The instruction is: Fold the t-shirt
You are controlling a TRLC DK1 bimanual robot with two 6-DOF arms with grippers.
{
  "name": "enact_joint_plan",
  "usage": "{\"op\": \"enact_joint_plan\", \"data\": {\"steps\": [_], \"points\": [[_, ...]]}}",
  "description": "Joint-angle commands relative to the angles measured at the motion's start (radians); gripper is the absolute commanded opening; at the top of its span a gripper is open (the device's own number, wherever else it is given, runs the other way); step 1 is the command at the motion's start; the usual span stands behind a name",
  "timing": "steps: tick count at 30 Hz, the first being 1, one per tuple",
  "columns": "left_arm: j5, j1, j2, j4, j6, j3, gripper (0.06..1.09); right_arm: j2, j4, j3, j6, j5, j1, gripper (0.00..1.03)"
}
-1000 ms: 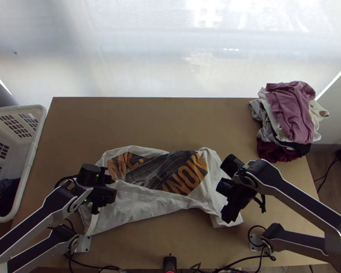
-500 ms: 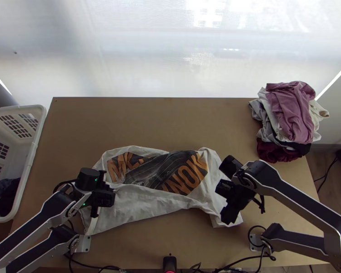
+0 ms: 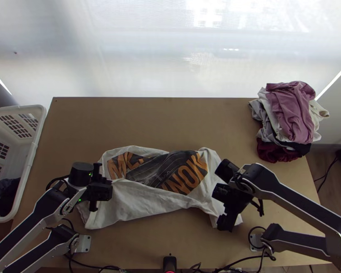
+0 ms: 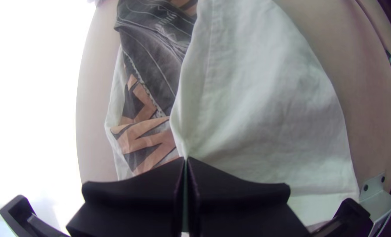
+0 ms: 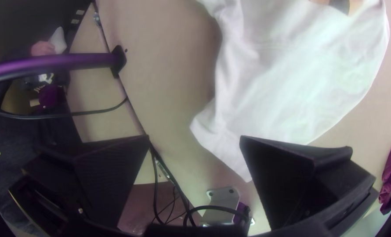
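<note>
Clutching t-shirt (image 3: 143, 204) — left hand (image 3: 99, 189) covers pinched spot; right hand (image 3: 229, 207) released — hiding another patch.

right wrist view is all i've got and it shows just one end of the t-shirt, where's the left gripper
Observer: The left gripper is at the opposite end of the t-shirt, its fingertips at the edge of the part folded over.
Operator: ok and how much of the print can you see
Observer: Much of the print, orange lettering with a dark picture between; white cloth covers its side nearest the arms' bases.
</note>
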Motion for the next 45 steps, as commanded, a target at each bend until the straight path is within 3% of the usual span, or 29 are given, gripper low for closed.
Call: {"op": "enact_joint_plan", "data": {"steps": [1,8,12,14,18,22,26,32,39,45], "points": [[0.001,-0.004,-0.039,-0.045,-0.007,0.034,0.1,0.058,0.119,-0.005,0.036,0.046,0.047,0.96],[-0.003,-0.004,-0.077,-0.091,-0.011,0.059,0.1,0.251,0.309,0.004,0.079,0.13,0.107,0.96],[-0.005,-0.001,-0.097,-0.104,-0.014,0.073,0.1,0.348,0.369,-0.001,0.079,0.158,0.123,0.81],[-0.005,0.006,-0.1,-0.118,-0.017,0.089,0.1,0.365,0.384,-0.005,0.075,0.159,0.119,0.63],[-0.005,0.03,-0.114,-0.124,-0.019,0.111,0.1,0.335,0.41,-0.002,0.058,0.179,0.081,0.02],[0.001,0.085,-0.101,-0.131,-0.057,0.191,0.1,0.213,0.379,0.013,0.055,0.21,0.006,0.03],[0.017,0.131,-0.089,-0.135,-0.087,0.273,0.1,0.092,0.251,0.091,0.05,0.208,-0.043,0.03],[0.049,0.188,-0.054,-0.135,-0.315,0.479,0.1,-0.028,0.093,0.315,0.049,0.158,-0.143,0.03],[0.049,0.197,-0.048,-0.114,-0.433,0.674,0.1,-0.034,0.001,0.645,0.047,0.156,-0.161,0.03],[0.046,0.263,-0.06,-0.049,-0.528,0.784,0.1,-0.033,-0.022,0.802,0.049,0.154,-0.226,0.03]]}}
